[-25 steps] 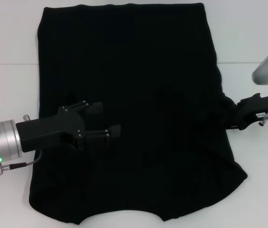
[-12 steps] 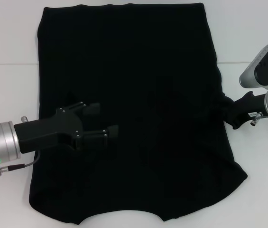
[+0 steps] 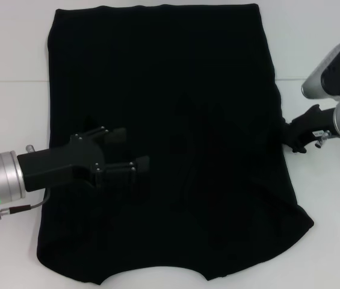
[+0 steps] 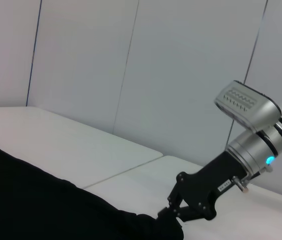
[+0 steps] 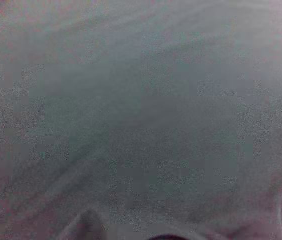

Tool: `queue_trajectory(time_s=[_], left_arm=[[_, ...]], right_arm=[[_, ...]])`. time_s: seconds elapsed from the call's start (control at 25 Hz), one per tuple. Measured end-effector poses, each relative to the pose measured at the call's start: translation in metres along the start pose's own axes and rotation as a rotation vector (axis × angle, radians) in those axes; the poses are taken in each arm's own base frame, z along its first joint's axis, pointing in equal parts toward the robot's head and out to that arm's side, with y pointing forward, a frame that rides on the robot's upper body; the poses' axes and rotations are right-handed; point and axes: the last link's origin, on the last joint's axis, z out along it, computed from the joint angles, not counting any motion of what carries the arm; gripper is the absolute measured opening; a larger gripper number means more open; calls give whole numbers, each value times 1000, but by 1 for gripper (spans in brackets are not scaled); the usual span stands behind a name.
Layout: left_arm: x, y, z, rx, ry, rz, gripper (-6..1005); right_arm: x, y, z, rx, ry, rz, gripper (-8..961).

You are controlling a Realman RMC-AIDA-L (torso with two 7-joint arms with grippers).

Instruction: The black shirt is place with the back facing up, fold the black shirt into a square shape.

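The black shirt (image 3: pixel 163 138) lies flat on the white tabletop (image 3: pixel 13 54). The left gripper (image 3: pixel 130 153) hovers over its left half, fingers spread and empty. The right gripper (image 3: pixel 285 137) pinches the shirt's right edge, apparently starting a side fold; next, carry that edge inward toward the middle.

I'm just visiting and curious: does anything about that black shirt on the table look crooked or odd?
Mostly flat, but the black shirt bunches at its right edge, where the right gripper pinches it. The left gripper hovers open above the fabric.
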Motion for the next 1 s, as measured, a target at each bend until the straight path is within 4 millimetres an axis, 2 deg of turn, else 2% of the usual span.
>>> queue_trajectory(time_s=[0.12, 0.68, 1.0], left_arm=[[0, -1, 0, 8, -2, 0, 936], [-3, -3, 0, 25, -6, -8, 933], [-3, -2, -1, 25, -7, -8, 932]], right_arm=[[-13, -1, 0, 3, -4, -1, 11], [-44, 9, 8, 13, 17, 3, 10], [-55, 20, 17, -2, 11, 27, 59]])
